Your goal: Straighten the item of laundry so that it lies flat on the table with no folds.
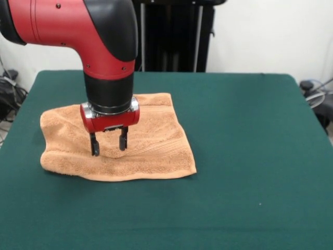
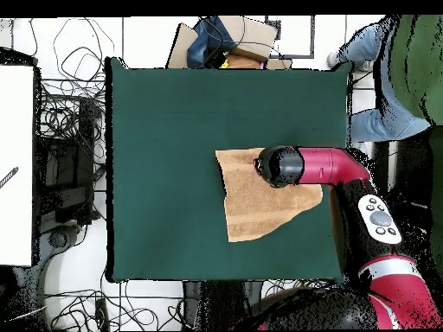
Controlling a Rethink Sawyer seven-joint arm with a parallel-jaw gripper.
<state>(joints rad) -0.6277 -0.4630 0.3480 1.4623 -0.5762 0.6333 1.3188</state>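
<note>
On the green worktop [image 1: 250, 156] the orange-tan towel [image 1: 156, 140] lies on the left half in the front view, near the left edge, with a wide free surface to its right and in front. The gripper [image 1: 109, 146] stands over the towel's front part, its fingers [image 1: 94, 145] apart, holding nothing. The towel is wrinkled; its left edge curls and the front corner is raised.

We see the light orange-tan towel [image 1: 130, 143] spread on the dark green table [image 1: 250, 172] toward nine o'clock of its middle, its nine-o'clock edge rumpled and its six-o'clock hem wavy. Our gripper [image 1: 109, 145] points straight down over the towel's six-o'clock part, its two dark fingers [image 1: 94, 146] parted, tips a little above the cloth, where a shallow crease runs.
</note>
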